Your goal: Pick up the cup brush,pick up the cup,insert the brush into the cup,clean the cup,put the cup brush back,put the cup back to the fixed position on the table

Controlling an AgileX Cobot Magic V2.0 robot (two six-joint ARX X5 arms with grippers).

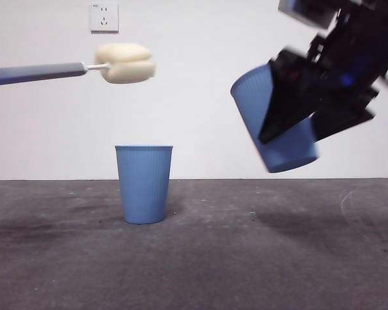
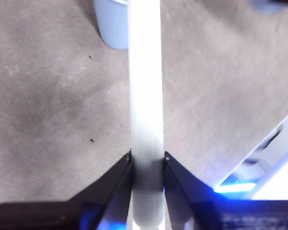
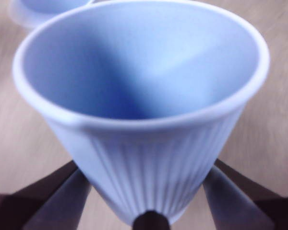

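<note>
Front view: the table (image 1: 194,258) carries a second blue cup (image 1: 144,184), upright. Up and to the right of it, the right gripper (image 1: 297,123) clamps the cup (image 1: 262,103), lifted and tilted mouth toward the brush. High on the opposite side, the left gripper (image 2: 147,163), jaws closed on the handle, holds the cup brush (image 1: 124,62) roughly level, though its wrist view is overexposed.

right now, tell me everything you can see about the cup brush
The long slim grey-handled cup brush with a rounded cream-yellow sponge head lies level in the air, well above the table. A short white neck joins sponge to handle. The left end effector is shut on the handle. The sponge points toward the tilted blue ribbed plastic cup, touching nothing.
</note>
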